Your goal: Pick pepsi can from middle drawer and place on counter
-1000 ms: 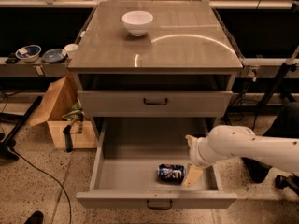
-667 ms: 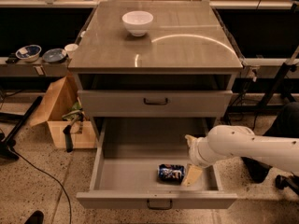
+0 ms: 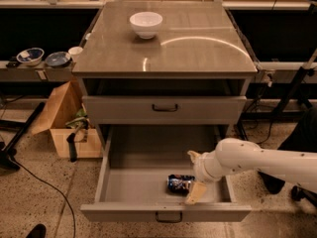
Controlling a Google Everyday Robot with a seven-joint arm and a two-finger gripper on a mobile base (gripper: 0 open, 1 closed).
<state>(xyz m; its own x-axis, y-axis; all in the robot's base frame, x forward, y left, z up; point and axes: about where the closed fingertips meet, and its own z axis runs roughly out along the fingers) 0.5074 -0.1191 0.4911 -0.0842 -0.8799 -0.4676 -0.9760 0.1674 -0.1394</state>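
Observation:
The pepsi can (image 3: 180, 183) lies on its side on the floor of the pulled-out middle drawer (image 3: 130, 185), right of centre and near the front. My gripper (image 3: 193, 174) is on the white arm that reaches in from the right, down inside the drawer. It is open, with its two tan fingers (image 3: 196, 193) spread apart. The can lies just to the left of them, its right end close to the nearer finger, and is not gripped. The counter (image 3: 198, 43) is the glossy top of the cabinet above.
A white bowl (image 3: 146, 24) stands on the counter at the back left. A shut drawer front (image 3: 165, 109) sits above the open drawer. A side shelf at the left holds blue bowls (image 3: 30, 56). A cardboard box (image 3: 64, 123) stands on the floor to the left.

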